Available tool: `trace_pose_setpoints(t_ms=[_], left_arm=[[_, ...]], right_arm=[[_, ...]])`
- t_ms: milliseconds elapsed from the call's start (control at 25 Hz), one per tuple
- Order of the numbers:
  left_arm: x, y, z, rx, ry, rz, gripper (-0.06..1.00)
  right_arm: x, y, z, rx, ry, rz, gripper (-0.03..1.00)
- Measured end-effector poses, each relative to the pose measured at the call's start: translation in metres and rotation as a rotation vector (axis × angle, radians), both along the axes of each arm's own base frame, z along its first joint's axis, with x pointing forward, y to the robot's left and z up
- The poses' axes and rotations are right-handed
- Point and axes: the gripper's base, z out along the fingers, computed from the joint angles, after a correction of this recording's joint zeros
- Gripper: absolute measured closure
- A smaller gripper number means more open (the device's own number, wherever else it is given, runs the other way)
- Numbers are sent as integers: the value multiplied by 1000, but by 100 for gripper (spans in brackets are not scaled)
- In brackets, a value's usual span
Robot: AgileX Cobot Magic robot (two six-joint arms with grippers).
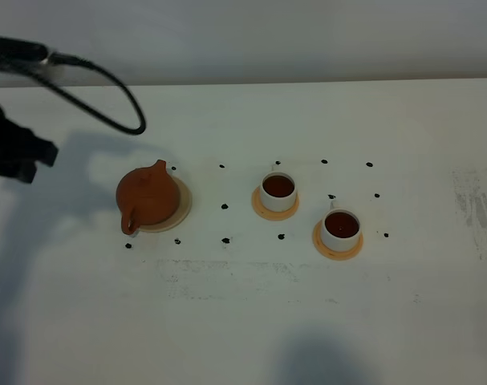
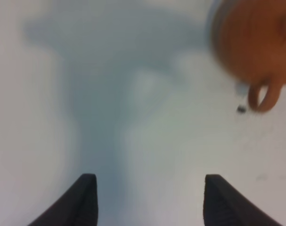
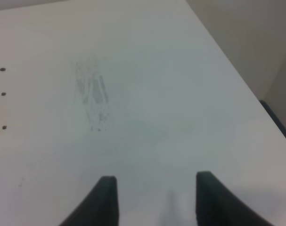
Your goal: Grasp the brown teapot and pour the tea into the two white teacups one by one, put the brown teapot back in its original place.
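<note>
The brown teapot (image 1: 149, 196) rests on the pale beige disc (image 1: 184, 205), its loop handle toward the table's front. Two white teacups (image 1: 278, 191) (image 1: 340, 228) stand to its right, each holding dark tea. My left arm (image 1: 14, 152) hovers at the far left, well apart from the pot. In the left wrist view the left gripper (image 2: 147, 190) is open and empty over bare table, with the blurred teapot (image 2: 256, 42) ahead and off to one side. The right gripper (image 3: 156, 188) is open and empty over the white tabletop, with none of the tea things near it.
Each cup stands on an orange-tan coaster (image 1: 261, 212) (image 1: 325, 248). Small black dots (image 1: 225, 206) mark the table around the tea things. A grey smudge (image 1: 476, 204) (image 3: 93, 96) lies near the right edge. A black cable (image 1: 107, 88) loops above the table's back left.
</note>
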Motion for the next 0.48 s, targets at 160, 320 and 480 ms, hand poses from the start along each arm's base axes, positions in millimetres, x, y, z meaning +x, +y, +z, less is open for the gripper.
trace_pose_setpoints(t_ms=[160, 320, 480], left_arm=[[-36, 18, 9, -15, -6, 60, 46], [-86, 39, 29, -28, -75, 157, 46], [-141, 51, 41, -41, -181, 246, 46]], right_arm=[[0, 0, 0, 0, 0, 0, 57], [0, 0, 0, -5, 1, 3, 57], [0, 0, 0, -5, 1, 3, 57]])
